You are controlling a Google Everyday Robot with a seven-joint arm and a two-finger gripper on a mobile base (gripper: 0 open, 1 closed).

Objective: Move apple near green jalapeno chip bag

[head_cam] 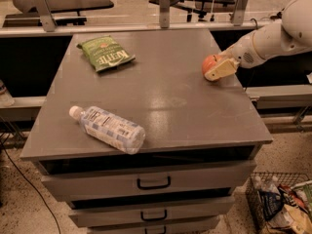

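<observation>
The red-orange apple sits on the grey table near its right edge. My gripper reaches in from the right on a white arm and sits against the apple's right side, covering part of it. The green jalapeno chip bag, with white lettering, lies flat at the table's far left, well apart from the apple and the gripper.
A clear plastic water bottle lies on its side at the front left of the table. Drawers run below the table's front edge. A wire basket of packets stands on the floor at the lower right. A rail runs behind the table.
</observation>
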